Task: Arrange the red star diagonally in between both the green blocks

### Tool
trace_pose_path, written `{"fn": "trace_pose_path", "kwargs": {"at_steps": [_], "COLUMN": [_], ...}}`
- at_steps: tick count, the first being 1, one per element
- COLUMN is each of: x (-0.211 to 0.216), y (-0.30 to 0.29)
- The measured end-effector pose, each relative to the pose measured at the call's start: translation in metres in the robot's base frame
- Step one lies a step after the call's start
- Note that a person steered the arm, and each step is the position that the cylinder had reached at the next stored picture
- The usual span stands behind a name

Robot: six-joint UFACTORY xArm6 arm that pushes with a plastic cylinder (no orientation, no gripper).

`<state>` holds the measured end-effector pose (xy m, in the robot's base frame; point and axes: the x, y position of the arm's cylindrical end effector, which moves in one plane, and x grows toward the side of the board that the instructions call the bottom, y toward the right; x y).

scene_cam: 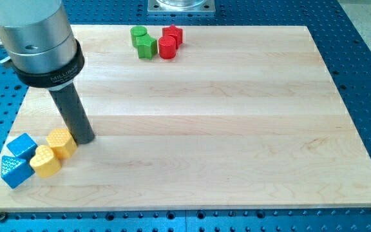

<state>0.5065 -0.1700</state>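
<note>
The red star (173,34) sits near the view's top edge of the wooden board, touching a red cylinder (167,47) just below it. A green cylinder (138,34) and a green star (147,46) stand together just left of the red pair. My tip (85,138) rests on the board at the lower left, far from the red and green blocks, touching the right side of a yellow hexagon (62,142).
A yellow heart (45,160) lies below-left of the hexagon. A blue cube (22,146) and a blue triangle (13,171) sit at the board's lower left corner. The board (237,129) lies on a blue perforated table. A metal base plate (181,6) shows at the top.
</note>
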Motion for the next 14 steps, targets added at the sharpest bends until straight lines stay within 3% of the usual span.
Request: {"fn": "trace_pose_path", "kwargs": {"at_steps": [3,5,6,8,10,11,12,13,14], "x": [0.004,-0.125,-0.222,-0.284,-0.254,-0.258,-0.275,-0.274,-0.27], "y": [0.003,0.203,0.224,0.188,0.103,0.097,0.064,-0.009,-0.025]}}
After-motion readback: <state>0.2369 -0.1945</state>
